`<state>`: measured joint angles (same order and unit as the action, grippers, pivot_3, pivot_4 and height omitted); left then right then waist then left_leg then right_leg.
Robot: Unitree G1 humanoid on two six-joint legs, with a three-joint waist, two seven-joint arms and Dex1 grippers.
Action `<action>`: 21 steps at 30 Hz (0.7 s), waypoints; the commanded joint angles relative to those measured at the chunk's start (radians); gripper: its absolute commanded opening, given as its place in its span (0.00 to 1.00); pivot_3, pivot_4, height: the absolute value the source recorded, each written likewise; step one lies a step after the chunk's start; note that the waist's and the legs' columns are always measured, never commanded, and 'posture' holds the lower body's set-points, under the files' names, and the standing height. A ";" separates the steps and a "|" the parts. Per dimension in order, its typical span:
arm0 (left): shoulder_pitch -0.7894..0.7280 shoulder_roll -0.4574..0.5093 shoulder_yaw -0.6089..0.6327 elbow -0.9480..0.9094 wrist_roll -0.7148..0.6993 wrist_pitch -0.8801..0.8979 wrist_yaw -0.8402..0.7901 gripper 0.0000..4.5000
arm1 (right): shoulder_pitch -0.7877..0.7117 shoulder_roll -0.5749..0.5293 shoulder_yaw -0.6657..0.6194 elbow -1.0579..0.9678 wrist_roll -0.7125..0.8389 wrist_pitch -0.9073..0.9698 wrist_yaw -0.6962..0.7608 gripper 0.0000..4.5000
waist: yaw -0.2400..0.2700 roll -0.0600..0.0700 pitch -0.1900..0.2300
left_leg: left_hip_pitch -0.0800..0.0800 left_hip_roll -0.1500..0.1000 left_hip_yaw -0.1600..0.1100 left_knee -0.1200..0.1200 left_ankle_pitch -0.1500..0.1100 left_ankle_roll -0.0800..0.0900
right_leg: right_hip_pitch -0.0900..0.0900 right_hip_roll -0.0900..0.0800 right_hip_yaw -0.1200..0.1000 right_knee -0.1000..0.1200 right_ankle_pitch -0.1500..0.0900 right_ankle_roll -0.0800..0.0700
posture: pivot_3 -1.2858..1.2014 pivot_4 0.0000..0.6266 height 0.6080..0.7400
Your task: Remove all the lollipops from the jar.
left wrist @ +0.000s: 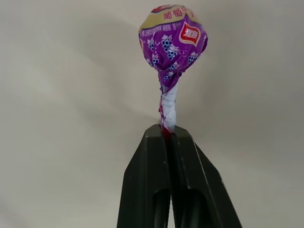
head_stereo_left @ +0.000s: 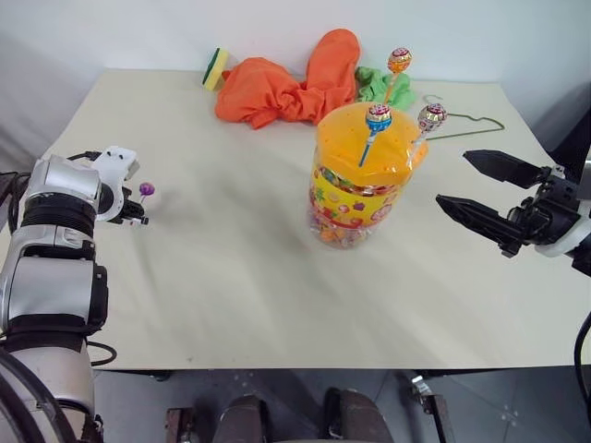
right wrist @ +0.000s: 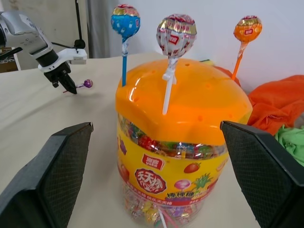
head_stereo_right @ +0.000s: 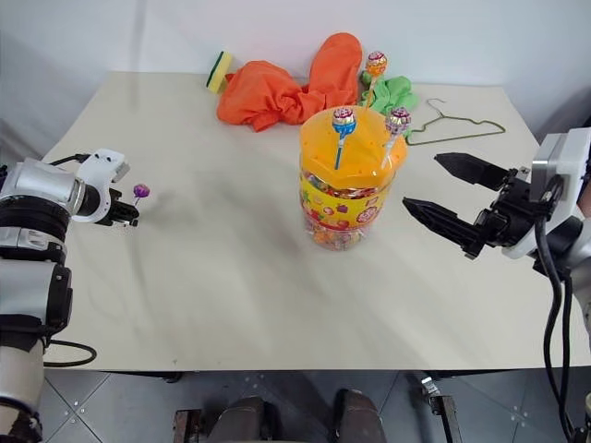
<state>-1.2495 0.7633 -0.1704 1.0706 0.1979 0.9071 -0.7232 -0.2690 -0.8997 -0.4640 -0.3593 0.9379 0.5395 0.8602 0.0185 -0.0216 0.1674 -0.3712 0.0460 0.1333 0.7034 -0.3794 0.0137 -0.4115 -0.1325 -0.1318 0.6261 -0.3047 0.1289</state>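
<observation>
The jar (head_stereo_left: 358, 189), a clear tub with a domed orange lid (right wrist: 190, 107) and a yellow label, stands mid-table. Three lollipops stick up from the lid: blue (head_stereo_left: 379, 116), pinkish-silver (head_stereo_left: 431, 116) and orange (head_stereo_left: 399, 60). At the table's left side, low over the top, my left gripper (head_stereo_left: 135, 214) is shut on the stick of a purple lollipop (left wrist: 173, 40), whose head points away from the fingers. My right gripper (head_stereo_left: 452, 177) hovers open to the right of the jar, pointing at it. Its two fingers (right wrist: 52, 175) stand wide on either side of the jar in the right wrist view.
An orange cloth (head_stereo_left: 277, 88), a green cloth (head_stereo_left: 379, 85) and a yellow sponge (head_stereo_left: 215, 68) lie along the table's far edge. A wire hanger (head_stereo_left: 466, 125) lies behind the jar to the right. The table's front edge (head_stereo_left: 277, 367) is near me.
</observation>
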 commanded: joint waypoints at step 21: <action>0.042 -0.003 0.213 -0.616 -0.349 -0.339 -0.413 0.99 | 0.082 0.002 -0.123 -0.081 0.007 0.004 -0.005 1.00 | 0.014 0.000 0.000 | -0.004 0.000 -0.003 0.009 0.000 0.000 | 0.001 -0.002 -0.001 0.002 0.000 0.000 | 0.52 0.24 1.00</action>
<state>-1.2188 0.7693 -0.0230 0.5012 -0.0819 0.6766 -1.1178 -0.1860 -0.8931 -0.5368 -0.4143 0.9326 0.5478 0.8650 0.0326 -0.0216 0.1676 -0.3749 0.0466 0.1305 0.7130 -0.3798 0.0142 -0.4108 -0.1339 -0.1326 0.6282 -0.3046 0.1289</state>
